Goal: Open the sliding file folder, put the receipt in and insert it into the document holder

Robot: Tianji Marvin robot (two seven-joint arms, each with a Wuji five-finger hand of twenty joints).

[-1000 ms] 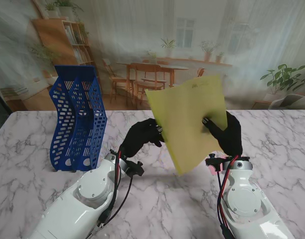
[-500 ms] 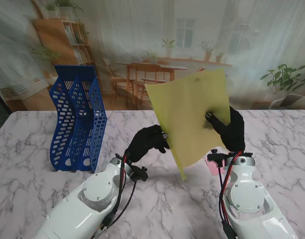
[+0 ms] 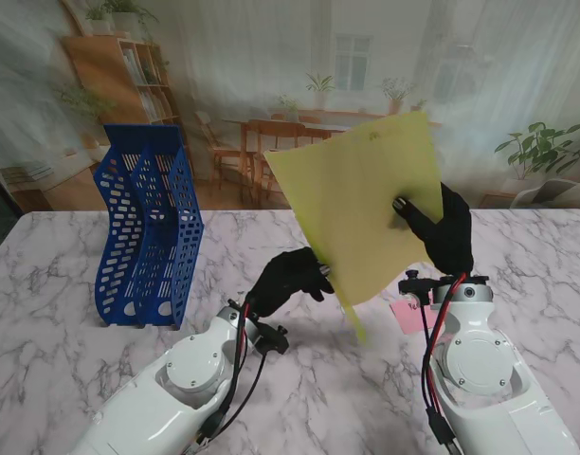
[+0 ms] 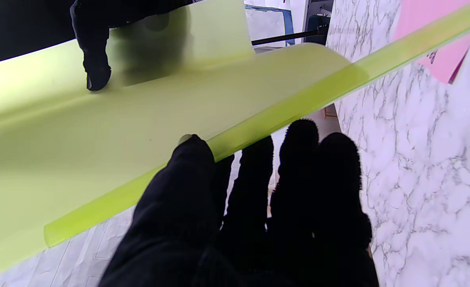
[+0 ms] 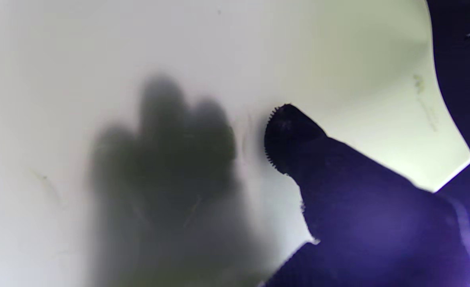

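From the stand view, you see the right hand (image 3: 445, 232) pinching the yellow folder (image 3: 356, 204) aloft over the table (image 3: 63, 313); the left hand (image 3: 288, 280) grips its left edge. The blue document holder (image 3: 148, 227) stands far left, the pink receipt (image 3: 406, 316) beside the right wrist. Your left wrist view shows the thumb (image 4: 187, 159) on the folder's spine bar (image 4: 259, 119). Your right wrist view shows fingers shadowed through the sheet, thumb (image 5: 291, 135) pressed on the near face.
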